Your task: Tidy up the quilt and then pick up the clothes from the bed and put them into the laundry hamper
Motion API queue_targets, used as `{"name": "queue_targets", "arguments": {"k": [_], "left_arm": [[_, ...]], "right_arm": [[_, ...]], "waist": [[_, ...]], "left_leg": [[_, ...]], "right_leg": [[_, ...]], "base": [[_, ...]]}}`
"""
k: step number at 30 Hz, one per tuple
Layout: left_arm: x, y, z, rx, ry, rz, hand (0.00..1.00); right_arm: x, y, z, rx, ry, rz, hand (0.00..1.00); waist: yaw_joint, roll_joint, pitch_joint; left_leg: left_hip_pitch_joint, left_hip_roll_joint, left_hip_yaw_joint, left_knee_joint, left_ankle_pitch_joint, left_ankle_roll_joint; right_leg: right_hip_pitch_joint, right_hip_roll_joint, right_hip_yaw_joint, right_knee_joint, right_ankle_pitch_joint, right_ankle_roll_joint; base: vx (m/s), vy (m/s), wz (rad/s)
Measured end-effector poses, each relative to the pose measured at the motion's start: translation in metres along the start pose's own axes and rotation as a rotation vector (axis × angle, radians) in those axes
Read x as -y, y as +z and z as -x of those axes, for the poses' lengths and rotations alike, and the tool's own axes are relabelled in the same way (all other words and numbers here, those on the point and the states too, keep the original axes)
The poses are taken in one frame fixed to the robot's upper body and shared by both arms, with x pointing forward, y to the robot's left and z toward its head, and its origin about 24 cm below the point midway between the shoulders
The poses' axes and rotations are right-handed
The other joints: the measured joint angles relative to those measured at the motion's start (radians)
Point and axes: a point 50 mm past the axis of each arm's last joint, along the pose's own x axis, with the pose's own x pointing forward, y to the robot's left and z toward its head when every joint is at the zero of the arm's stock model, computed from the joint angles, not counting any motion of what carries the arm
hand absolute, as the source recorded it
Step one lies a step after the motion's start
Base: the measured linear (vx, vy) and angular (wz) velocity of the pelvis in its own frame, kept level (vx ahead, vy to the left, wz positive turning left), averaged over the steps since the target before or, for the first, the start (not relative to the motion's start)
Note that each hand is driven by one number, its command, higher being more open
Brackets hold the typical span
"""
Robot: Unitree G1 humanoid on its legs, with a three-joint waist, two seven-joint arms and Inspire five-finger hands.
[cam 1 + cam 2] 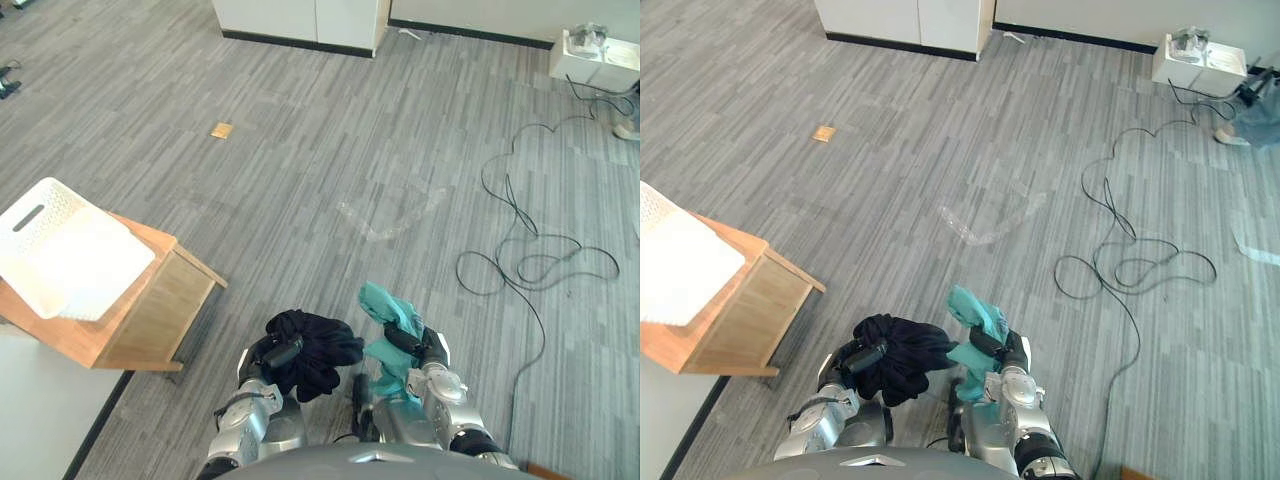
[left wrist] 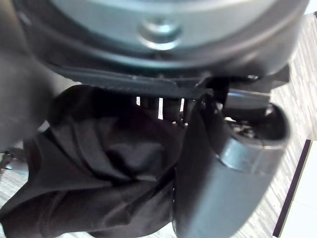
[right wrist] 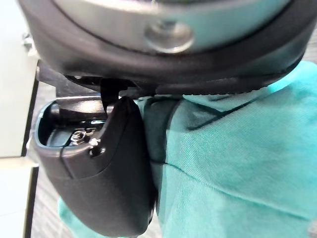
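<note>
Grips soft bunched black garment point(image 1: 318, 352) in curled left hand point(image 1: 282, 353), crumpled teal garment point(image 1: 384, 304) in curled right hand point(image 1: 410, 346); lattice-walled white hamper point(image 1: 45, 222) well apart.

Both eye views look steeply down from the head onto the grey floor point(image 1: 300, 180), sharing the wooden bench point(image 1: 165, 305) at near left. Each wrist view looks from very close along its own hand: the left hand point(image 2: 213, 168) against the black garment point(image 2: 99, 168), the right hand point(image 3: 104, 178) against the teal garment point(image 3: 237, 158).

Hamper point(image 1: 65, 250) on stand point(image 1: 170, 305), left; cabinet point(image 1: 300, 20) behind; box point(image 1: 590, 62) far right.
</note>
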Motion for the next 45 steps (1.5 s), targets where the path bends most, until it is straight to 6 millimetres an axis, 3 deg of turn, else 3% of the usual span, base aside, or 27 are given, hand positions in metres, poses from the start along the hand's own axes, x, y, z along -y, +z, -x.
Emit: {"name": "queue_targets", "arguments": {"k": [3, 5, 6, 7, 9, 11, 12, 13, 14, 15, 16, 18, 19, 21, 23, 25, 26, 28, 30, 31, 34, 36, 37, 39, 42, 44, 45], "left_arm": [[-0.005, 0.007, 0.000, 0.032, 0.021, 0.031, 0.00], [-0.007, 0.006, 0.000, 0.028, 0.037, 0.062, 0.00], [-0.009, 0.009, -0.001, 0.034, 0.044, 0.066, 0.00], [-0.010, 0.009, -0.001, 0.035, 0.054, 0.077, 0.00], [-0.010, 0.013, -0.004, 0.046, 0.061, 0.082, 0.00], [-0.022, 0.016, -0.005, 0.050, 0.113, 0.121, 0.00], [-0.030, 0.015, -0.004, 0.049, 0.144, 0.130, 0.00], [-0.032, 0.010, -0.001, 0.034, 0.160, 0.134, 0.00], [-0.038, 0.003, 0.002, 0.012, 0.168, 0.109, 0.00], [-0.045, 0.001, 0.002, -0.010, 0.176, 0.067, 0.00], [-0.046, 0.000, 0.002, -0.023, 0.179, 0.059, 0.00], [-0.048, -0.011, 0.004, -0.077, 0.199, 0.043, 0.00], [-0.049, -0.012, 0.004, -0.081, 0.202, 0.038, 0.00], [-0.045, -0.010, 0.002, -0.078, 0.190, 0.023, 0.00], [-0.033, -0.001, -0.005, -0.057, 0.151, 0.006, 0.00], [-0.028, 0.006, -0.009, -0.031, 0.138, -0.011, 0.00], [-0.028, 0.009, -0.010, -0.016, 0.142, -0.011, 0.00], [-0.035, 0.004, -0.006, -0.032, 0.164, -0.019, 0.00], [-0.035, -0.013, 0.000, -0.087, 0.175, -0.003, 0.00], [-0.029, -0.022, 0.002, -0.113, 0.165, 0.013, 0.00], [-0.029, -0.033, 0.007, -0.149, 0.163, 0.021, 0.00], [-0.035, -0.039, 0.012, -0.161, 0.186, 0.035, 0.00], [-0.041, -0.045, 0.018, -0.173, 0.208, 0.047, 0.00], [-0.040, -0.036, 0.018, -0.127, 0.201, 0.064, 0.00], [-0.025, -0.014, 0.013, -0.021, 0.151, 0.100, 0.00], [-0.006, -0.005, 0.014, 0.035, 0.119, 0.114, 0.00], [0.016, 0.003, 0.022, 0.088, 0.020, 0.108, 0.00]], "right_arm": [[-0.012, 0.017, -0.005, 0.045, 0.041, 0.054, 0.00], [-0.015, 0.026, -0.008, 0.070, 0.052, 0.063, 0.00], [-0.012, 0.031, -0.010, 0.083, 0.041, 0.059, 0.00], [-0.009, 0.036, -0.011, 0.094, 0.026, 0.053, 0.00], [-0.007, 0.041, -0.013, 0.111, 0.012, 0.072, 0.00], [-0.019, 0.045, -0.014, 0.116, 0.044, 0.073, 0.00], [-0.020, 0.028, -0.010, 0.075, 0.045, 0.087, 0.00], [-0.014, 0.017, -0.008, 0.046, 0.033, 0.095, 0.00], [-0.014, 0.004, -0.004, 0.008, 0.035, 0.102, 0.00], [-0.014, -0.008, 0.000, -0.028, 0.034, 0.112, 0.00], [-0.013, -0.010, 0.000, -0.039, 0.033, 0.114, 0.00], [-0.001, -0.020, 0.002, -0.074, 0.007, 0.103, 0.00], [0.000, -0.021, 0.003, -0.078, 0.000, 0.096, 0.00], [0.009, -0.019, 0.002, -0.072, -0.026, 0.088, 0.00], [0.020, -0.014, 0.000, -0.051, -0.051, 0.099, 0.00], [0.022, -0.007, -0.001, -0.023, -0.062, 0.081, 0.00], [0.020, -0.004, -0.001, -0.011, -0.058, 0.073, 0.00], [0.017, -0.006, 0.002, -0.009, -0.050, 0.061, 0.00], [0.026, -0.010, 0.003, -0.019, -0.074, 0.056, 0.00], [0.032, -0.009, 0.002, -0.019, -0.098, 0.048, 0.00], [0.035, -0.003, 0.000, -0.001, -0.104, 0.074, 0.00], [0.027, -0.004, 0.002, 0.000, -0.075, 0.115, 0.00], [0.016, 0.001, 0.002, 0.021, -0.035, 0.152, 0.00], [-0.002, 0.017, 0.003, 0.098, 0.025, 0.178, 0.00], [-0.036, 0.057, -0.001, 0.230, 0.117, 0.196, 0.00], [-0.045, 0.076, -0.002, 0.294, 0.138, 0.217, 0.00], [-0.042, 0.086, -0.004, 0.333, 0.117, 0.249, 0.00]], "waist": [[0.039, -0.019, 0.007], [0.047, -0.045, 0.006], [0.055, -0.061, 0.006], [0.066, -0.070, -0.005], [0.077, -0.104, -0.014], [0.106, -0.113, -0.003], [0.112, -0.142, -0.024], [0.111, -0.118, -0.044], [0.109, -0.126, -0.060], [0.103, -0.165, -0.069], [0.102, -0.170, -0.068], [0.072, -0.146, -0.056], [0.062, -0.140, -0.053], [0.026, -0.121, -0.042], [0.014, -0.089, -0.029], [0.009, -0.078, -0.032], [0.006, -0.095, -0.041], [-0.005, -0.128, -0.054], [-0.010, -0.066, -0.071], [-0.009, -0.028, -0.088], [-0.007, -0.005, -0.101], [0.008, -0.003, -0.098], [0.031, 0.007, -0.094], [0.075, 0.007, -0.081], [0.122, -0.015, -0.074], [0.139, -0.020, -0.072], [0.143, -0.025, -0.071]], "left_leg": [[-0.080, -0.093, 0.022, -0.347, -0.069, 0.027], [-0.081, -0.161, 0.074, -0.703, -0.006, 0.057], [-0.080, -0.201, 0.133, -0.882, 0.139, 0.104], [-0.078, -0.223, 0.187, -0.936, 0.232, 0.137], [-0.053, -0.271, 0.196, -0.976, 0.245, 0.225], [-0.122, -0.247, 0.227, -0.766, 0.136, 0.289], [-0.128, -0.260, 0.253, -0.708, 0.089, 0.267], [-0.083, -0.261, 0.247, -0.812, 0.155, 0.263], [0.008, -0.291, 0.225, -0.872, 0.068, 0.269], [0.073, -0.341, 0.185, -0.909, 0.036, 0.260], [0.101, -0.351, 0.166, -0.907, 0.020, 0.258], [0.252, -0.360, 0.086, -0.949, -0.017, 0.252], [0.291, -0.359, 0.055, -0.971, -0.018, 0.252], [0.391, -0.334, -0.037, -1.020, -0.023, 0.242], [0.446, -0.281, -0.107, -1.017, -0.050, 0.195], [0.474, -0.238, -0.136, -1.017, -0.088, 0.130], [0.495, -0.228, -0.134, -1.026, -0.110, 0.094], [0.561, -0.218, -0.156, -1.028, -0.178, 0.048], [0.607, -0.148, -0.188, -1.006, -0.208, 0.029], [0.598, -0.105, -0.200, -0.961, -0.182, 0.036], [0.487, -0.056, -0.246, -0.701, -0.053, 0.037], [0.382, -0.033, -0.240, -0.452, 0.179, 0.019], [0.300, -0.014, -0.235, -0.248, 0.227, 0.008], [0.153, -0.028, -0.223, 0.003, 0.081, -0.001], [-0.007, -0.057, -0.056, -0.140, -0.057, 0.006], [-0.039, -0.068, 0.072, -0.381, -0.063, 0.037], [-0.059, -0.091, 0.215, -0.614, 0.038, 0.065]], "right_leg": [[0.086, -0.035, 0.040, -0.053, -0.026, 0.022], [0.135, -0.081, 0.029, -0.078, -0.057, 0.059], [0.187, -0.113, 0.005, -0.103, -0.083, 0.097], [0.207, -0.135, -0.022, -0.106, -0.104, 0.131], [0.210, -0.180, -0.048, -0.103, -0.106, 0.169], [0.247, -0.173, -0.031, -0.094, -0.005, 0.233], [0.263, -0.182, -0.040, -0.017, -0.010, 0.243], [0.249, -0.173, -0.057, 0.086, -0.016, 0.253], [0.201, -0.186, -0.070, 0.322, -0.016, 0.267], [0.106, -0.250, -0.051, 0.585, 0.044, 0.328], [0.059, -0.276, -0.050, 0.702, 0.044, 0.323], [-0.065, -0.380, -0.141, 0.956, -0.044, 0.193], [-0.090, -0.389, -0.153, 0.964, -0.060, 0.175], [-0.188, -0.378, -0.143, 0.889, -0.132, 0.172], [-0.263, -0.321, -0.101, 0.623, -0.147, 0.183], [-0.312, -0.285, -0.065, 0.281, -0.077, 0.219], [-0.345, -0.292, -0.045, 0.083, 0.003, 0.239], [-0.405, -0.320, 0.008, 0.004, 0.041, 0.241], [-0.424, -0.279, 0.024, 0.153, 0.208, 0.239], [-0.433, -0.237, 0.025, 0.220, 0.187, 0.203], [-0.380, -0.184, -0.041, 0.245, 0.116, 0.141], [-0.277, -0.136, -0.049, 0.187, 0.070, 0.121], [-0.196, -0.093, -0.042, 0.114, 0.062, 0.113], [-0.107, -0.062, -0.043, 0.067, 0.054, 0.093], [0.040, -0.065, -0.092, -0.035, 0.043, 0.082], [0.099, -0.085, -0.166, -0.075, 0.019, 0.100], [0.147, -0.107, -0.298, -0.070, -0.034, 0.136]], "base": [[0.40, 0.081, -0.37], [0.52, 0.151, 0.14], [0.56, 0.157, 0.55], [0.69, 0.182, 0.56], [0.57, 0.111, 0.53], [0.60, 0.143, 0.38], [0.54, 0.152, 0.40], [0.47, 0.184, 0.70], [0.47, 0.165, 0.96], [0.61, 0.184, 0.96], [0.57, 0.103, 0.91], [0.68, 0.077, 0.84], [0.75, 0.014, 1.07], [0.53, -0.087, 1.21], [0.62, -0.224, 1.25], [0.51, -0.254, 0.97], [0.47, -0.290, 0.70], [0.66, -0.444, 0.73], [0.84, -0.535, 0.58], [0.82, -0.489, 0.35], [0.67, -0.451, 0.25], [0.48, -0.293, -0.08], [0.55, -0.247, -0.40], [0.48, -0.204, -0.28], [0.43, -0.142, 0.35], [0.45, -0.021, 1.47], [0.48, 0.013, 3.03]]}}
